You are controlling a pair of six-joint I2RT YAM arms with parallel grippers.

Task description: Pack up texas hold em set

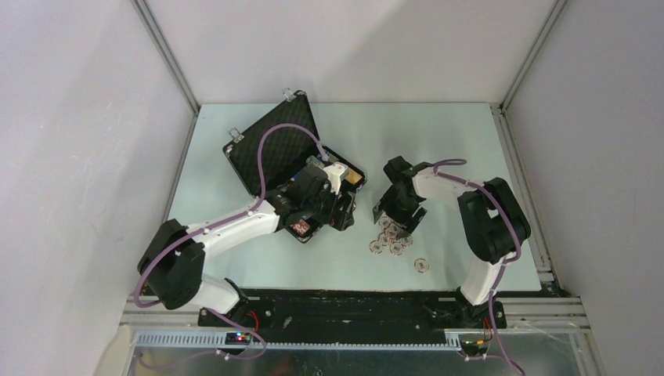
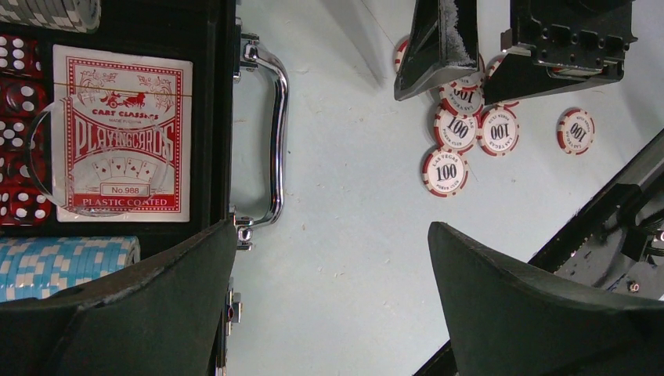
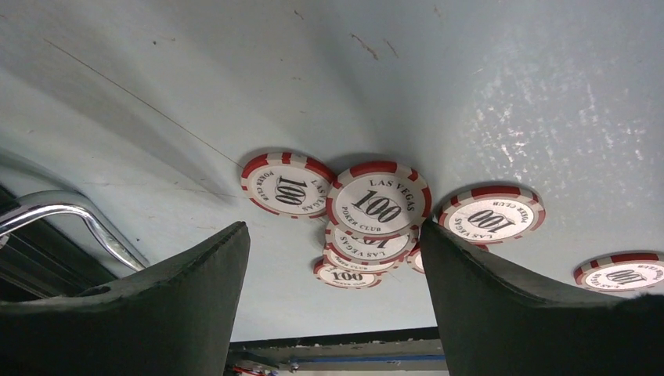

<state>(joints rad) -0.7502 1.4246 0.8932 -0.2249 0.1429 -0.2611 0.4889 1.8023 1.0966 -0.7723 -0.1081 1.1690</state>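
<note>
Sitting open toward the upper left of the top view, the black case (image 1: 286,153) rests on the pale desk (image 1: 470,157) with its foam lid raised. Its silver handle (image 2: 278,141) faces the loose chips. The left tool (image 2: 329,235) hovers over the handle edge with its jaws spread wide and nothing between them. Beside it in the tray lie a red card deck (image 2: 121,133), red dice (image 2: 19,94) and a row of blue chips (image 2: 63,262). The right tool (image 3: 335,231) is the nearer one to the work: it hangs directly over the red-and-white chip pile (image 3: 380,202) at frame centre, right of the case. Its jaws stand apart on either side of the overlapping chips, gripping none that I can see. One stray chip (image 1: 422,265) lies flat, lower right of the pile. Judging by this, the chips need carrying leftward to the case.
</note>
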